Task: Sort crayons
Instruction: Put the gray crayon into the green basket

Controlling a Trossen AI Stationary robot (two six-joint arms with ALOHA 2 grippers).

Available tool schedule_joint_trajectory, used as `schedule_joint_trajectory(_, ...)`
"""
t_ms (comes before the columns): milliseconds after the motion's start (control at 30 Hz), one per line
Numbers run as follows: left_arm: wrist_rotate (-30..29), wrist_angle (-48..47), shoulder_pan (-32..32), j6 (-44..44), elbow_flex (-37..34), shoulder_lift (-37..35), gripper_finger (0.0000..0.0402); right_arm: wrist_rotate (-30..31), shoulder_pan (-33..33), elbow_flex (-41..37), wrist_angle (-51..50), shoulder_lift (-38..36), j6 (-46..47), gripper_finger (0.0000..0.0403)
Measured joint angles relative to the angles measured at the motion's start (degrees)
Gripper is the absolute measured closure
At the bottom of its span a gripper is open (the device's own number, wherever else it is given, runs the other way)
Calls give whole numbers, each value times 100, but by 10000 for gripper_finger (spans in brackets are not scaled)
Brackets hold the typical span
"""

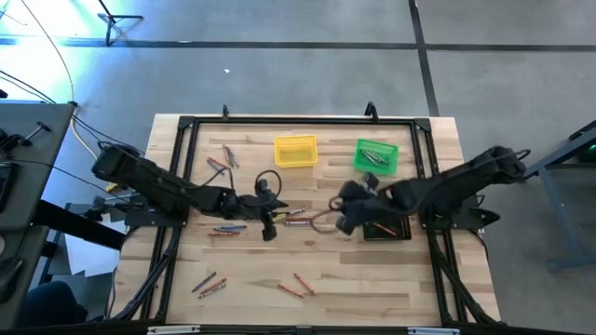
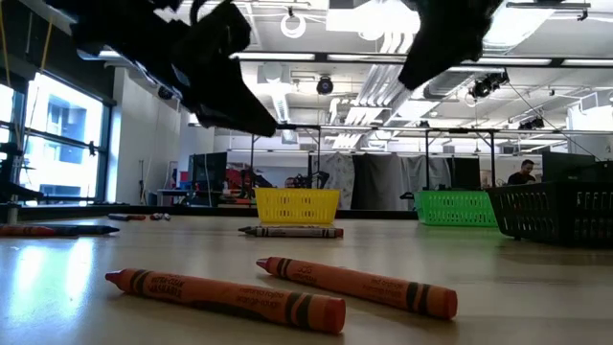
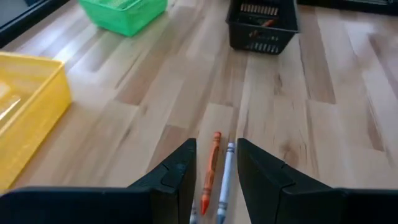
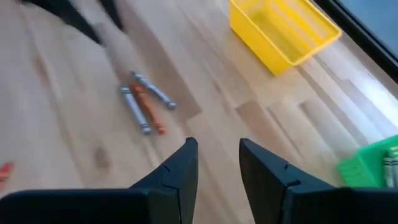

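My left gripper hangs open above the middle of the table. An orange-red crayon and a grey crayon lie side by side on the wood, showing in the gap between its fingers. My right gripper is open and empty, just right of the same small group of crayons. More crayons lie scattered at the far left, beside the left arm and near the front edge.
A yellow bin and a green bin with grey crayons stand at the back. A black bin stands under the right arm. A black frame runs around the table. Bare wood lies between the front crayons.
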Motion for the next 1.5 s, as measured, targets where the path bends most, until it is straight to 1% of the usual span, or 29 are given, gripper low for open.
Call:
schedule_joint_trajectory(100, -62, 312, 2, 210, 0, 346, 300, 345, 487, -2, 4, 2, 387, 293)
schedule_joint_trajectory(200, -303, 373, 22, 358, -2, 635, 300, 642, 873, -2, 9, 2, 719, 293)
schedule_joint_trajectory(267, -424, 363, 57, 379, -2, 824, 300, 832, 1071, -2, 13, 2, 913, 293)
schedule_joint_trajectory(367, -445, 386, 109, 348, -2, 1061, 300, 1087, 1286, -2, 15, 4, 1115, 293)
schedule_joint_trajectory(433, -448, 398, 132, 252, -2, 1201, 300, 1155, 1373, -2, 15, 4, 1236, 293)
schedule_joint_trajectory(600, -447, 411, 133, 33, -2, 1435, 300, 1168, 1483, -2, 11, 4, 1316, 293)
schedule_joint_trajectory(833, -302, 402, 17, -275, -2, 1571, 300, 1165, 1493, -2, 4, 4, 1343, 293)
schedule_joint_trajectory(1300, -487, 310, -22, -389, -2, 1577, 300, 1172, 1493, -2, 2, 7, 1293, 293)
schedule_joint_trajectory(1500, -487, 144, -22, -644, -2, 1577, 300, 1135, 1493, -2, 2, 7, 1292, 293)
